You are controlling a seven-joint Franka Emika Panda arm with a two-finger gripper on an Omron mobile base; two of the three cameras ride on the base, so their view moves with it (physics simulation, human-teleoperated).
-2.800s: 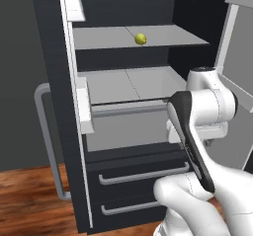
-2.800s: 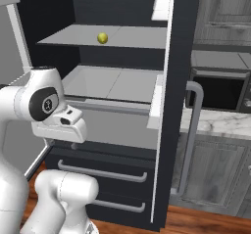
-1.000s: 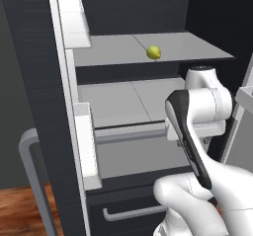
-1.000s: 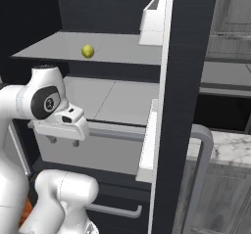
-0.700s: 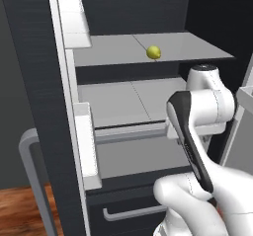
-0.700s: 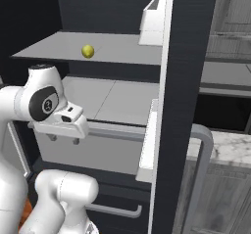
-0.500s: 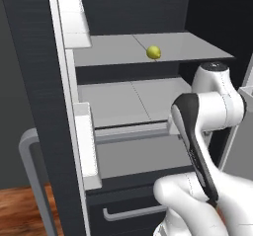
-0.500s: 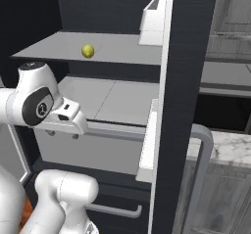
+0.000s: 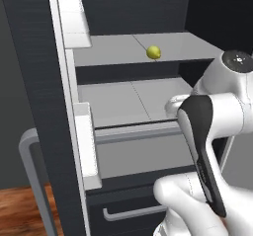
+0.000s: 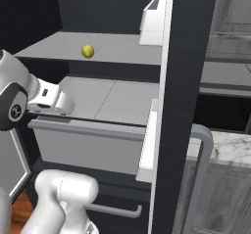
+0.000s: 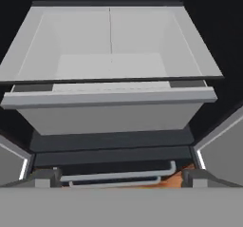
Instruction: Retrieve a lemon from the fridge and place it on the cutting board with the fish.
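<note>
The lemon (image 9: 153,52) lies on the upper fridge (image 9: 34,57) shelf, at 12 o'clock. The gripper (image 11: 121,177) is spread wide, empty; a round fruit could be nudged rearward.

Lemon (image 10: 87,51) alone on the fridge (image 10: 184,57) upper shelf (doors apparently open), above the gripper.

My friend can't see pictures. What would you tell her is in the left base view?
A small yellow lemon sits alone on the upper grey shelf of an open black fridge. The robot's white arm rises at the lower right, in front of the shelf below, not yet reaching up to the lemon.
</note>
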